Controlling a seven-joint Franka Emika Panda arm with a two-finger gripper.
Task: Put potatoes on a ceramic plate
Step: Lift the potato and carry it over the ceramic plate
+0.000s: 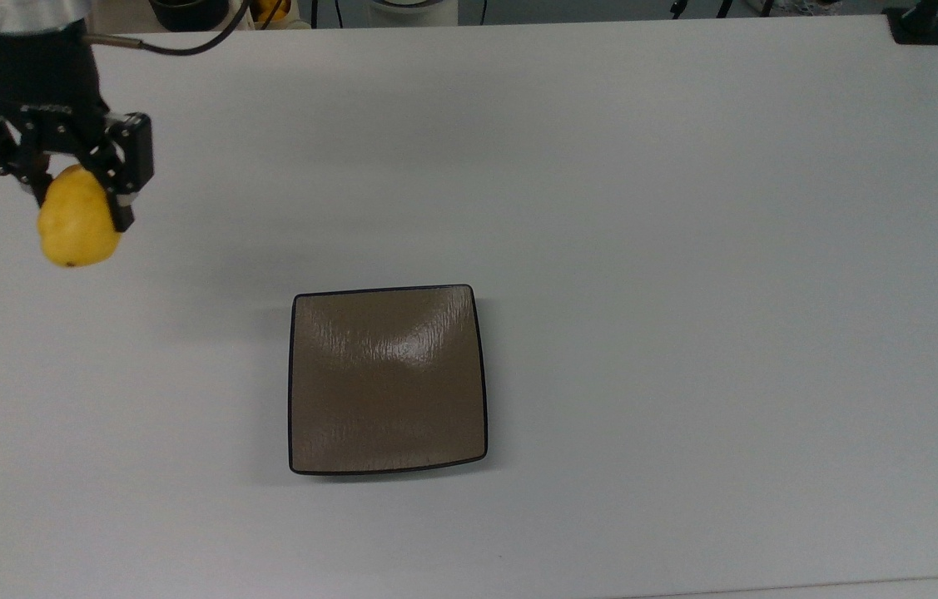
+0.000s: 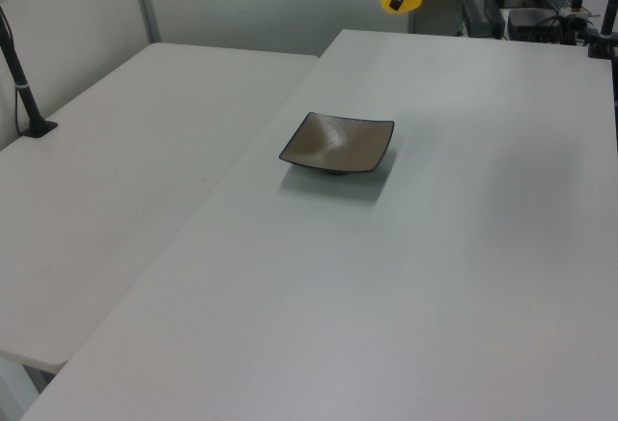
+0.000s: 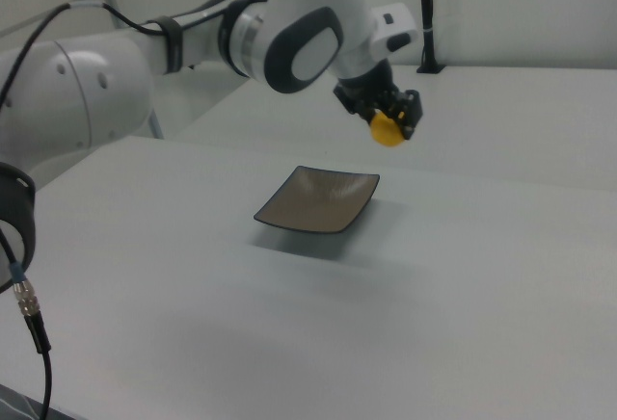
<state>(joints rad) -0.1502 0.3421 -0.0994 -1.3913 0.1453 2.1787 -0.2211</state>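
White and bare apart from one dish, the counter (image 1: 685,208) spans the top view, and near the top view's upper left the black end effector (image 1: 77,204) hangs above it with its two fingers clamped on the upper part of the yellow potato (image 1: 77,226), which is lifted clear of the surface, its tiny dark spot at the lower end. Toward the top view's centre, well apart from the potato, the square brown ceramic plate (image 1: 388,379) sits flat on the counter with nothing on it.
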